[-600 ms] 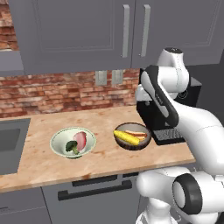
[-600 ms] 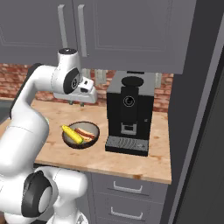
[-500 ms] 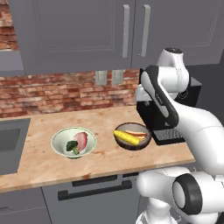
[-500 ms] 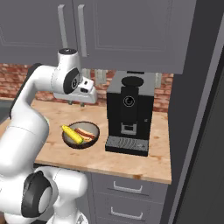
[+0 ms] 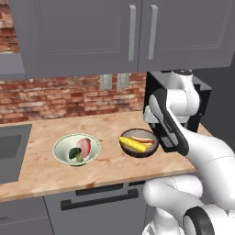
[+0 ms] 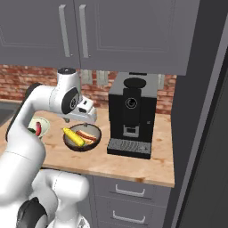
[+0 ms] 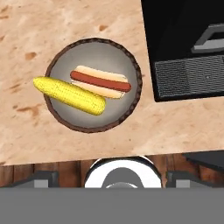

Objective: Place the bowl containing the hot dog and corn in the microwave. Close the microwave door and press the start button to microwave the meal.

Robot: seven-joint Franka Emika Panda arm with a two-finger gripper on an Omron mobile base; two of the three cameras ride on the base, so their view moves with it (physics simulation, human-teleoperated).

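Counter (image 5: 55,176) carries the black coffee machine (image 6: 132,116), with the bowl (image 7: 93,85) just beside it and the gripper hovering above, likely lining up a pick. Corn (image 7: 70,95) and hot dog (image 7: 101,82) lie side by side inside; whether the jaws are apart or together, cannot tell.

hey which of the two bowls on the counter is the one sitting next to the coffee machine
The dark brown bowl holding the corn and hot dog. The pale bowl with broccoli sits farther left, toward the sink.
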